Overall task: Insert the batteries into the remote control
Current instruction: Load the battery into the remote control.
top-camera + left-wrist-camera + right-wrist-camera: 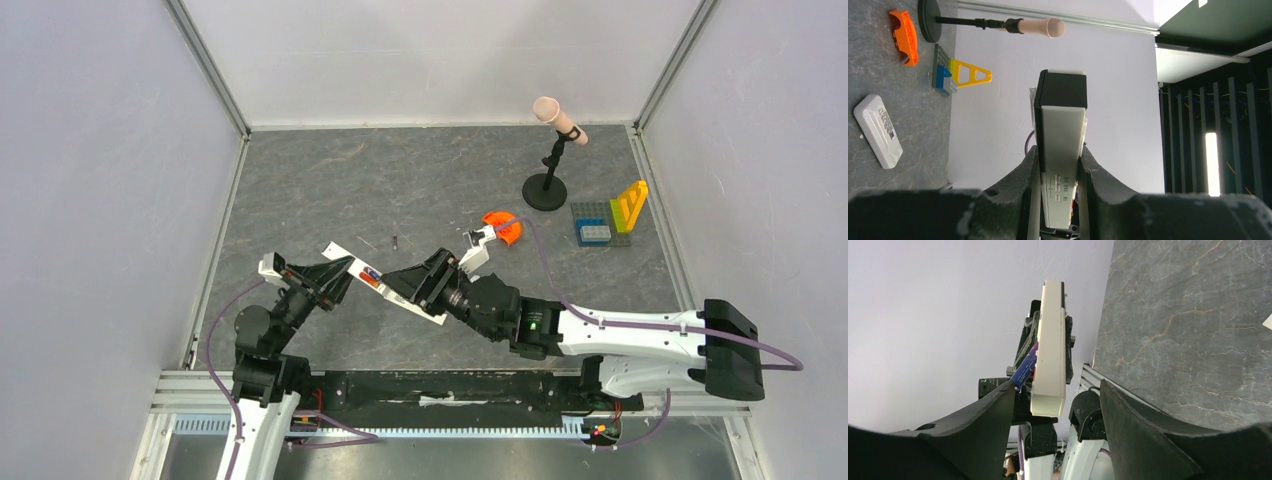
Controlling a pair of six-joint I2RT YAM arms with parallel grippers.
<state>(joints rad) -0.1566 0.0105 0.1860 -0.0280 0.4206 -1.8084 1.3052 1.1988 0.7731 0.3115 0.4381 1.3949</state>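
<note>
- Your left gripper [1060,155] is clamped on the remote control [1063,130], with a finger pressed to each long side near one end.
- The remote is up off the table [420,180], slanting across the gap between your two arms in the top view.
- Your right gripper [1057,385] has its jaws apart around the other end of the remote. There's clear daylight between the remote and the right-hand finger [1133,430].
- A blue battery [1024,371] sits at the recess, tilted and poking out of the remote's face, just beside the tip of the other right finger. You can't tell whether the two touch.
- From above, an orange-red battery [367,282] shows right next to the blue one, about midway along the remote.
- On the table beyond, the white block [878,131] lies flat. The orange holder [503,226], the microphone stand [545,190] and the toy bricks [610,222] sit further back, well apart from the remote.
</note>
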